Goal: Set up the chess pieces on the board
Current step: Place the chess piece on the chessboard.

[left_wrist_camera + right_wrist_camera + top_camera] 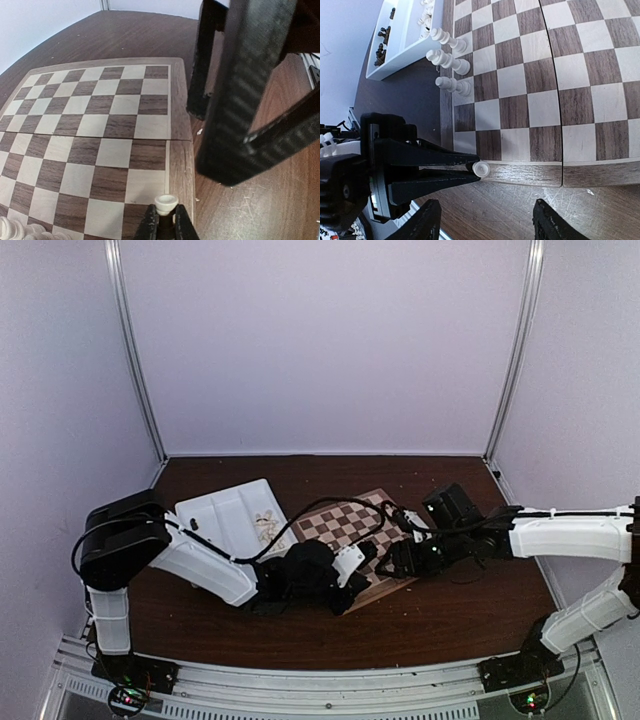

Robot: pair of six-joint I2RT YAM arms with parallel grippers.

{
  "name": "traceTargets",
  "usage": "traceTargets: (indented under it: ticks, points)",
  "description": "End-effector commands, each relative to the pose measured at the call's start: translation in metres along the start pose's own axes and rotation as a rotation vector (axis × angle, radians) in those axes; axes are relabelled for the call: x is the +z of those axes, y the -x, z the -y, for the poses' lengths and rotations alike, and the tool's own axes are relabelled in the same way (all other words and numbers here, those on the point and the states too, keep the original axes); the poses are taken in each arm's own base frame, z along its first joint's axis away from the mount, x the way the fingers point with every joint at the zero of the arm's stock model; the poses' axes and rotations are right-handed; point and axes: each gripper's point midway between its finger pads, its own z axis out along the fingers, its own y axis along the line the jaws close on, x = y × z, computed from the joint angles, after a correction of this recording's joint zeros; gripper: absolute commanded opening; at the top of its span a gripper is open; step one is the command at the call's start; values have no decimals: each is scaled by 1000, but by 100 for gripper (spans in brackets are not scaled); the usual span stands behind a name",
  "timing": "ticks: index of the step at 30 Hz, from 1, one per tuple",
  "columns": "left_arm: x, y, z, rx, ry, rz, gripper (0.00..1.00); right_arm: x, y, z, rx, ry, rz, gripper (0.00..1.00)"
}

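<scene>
A small cream-white turned chess piece (166, 202) is tipped to one side, its flared end toward the left wrist camera. The narrow black fingers of the left hand (165, 222) pinch it low, over the light border at a corner of the checkered wooden board (100, 125). The right hand (487, 225) hangs nearby, spread wide, holding nothing.

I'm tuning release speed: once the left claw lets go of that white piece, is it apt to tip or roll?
Probably tippy: the white piece looks small and slim, like the three standing pieces. Its round shape suggests it would roll if toppled, perhaps off the board.
</scene>
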Motion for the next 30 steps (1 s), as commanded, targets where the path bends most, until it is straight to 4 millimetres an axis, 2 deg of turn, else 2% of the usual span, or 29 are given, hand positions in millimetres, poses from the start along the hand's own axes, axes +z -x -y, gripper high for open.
traceTargets:
  ticks: [1, 10, 18, 22, 25, 30]
  points:
    - [1, 6, -4, 26, 41, 71, 7, 14, 1, -1, 13, 34, -9, 63]
    - [-2, -13, -6, -7, 49, 63, 11, 30, -1, 8, 5, -8, -56, 61]
    - [-4, -19, -6, -8, 52, 58, 11, 44, 6, -8, 12, 45, -72, 57]
    - [-4, -22, -6, -6, 50, 50, 11, 51, 10, -14, 34, 81, -72, 51]
    - [-5, -24, -5, -2, 50, 48, 12, 57, 8, -14, 47, 91, -82, 50]
    - [-4, -27, -7, 13, 65, 38, 12, 65, 4, -14, 82, 115, -105, 42]
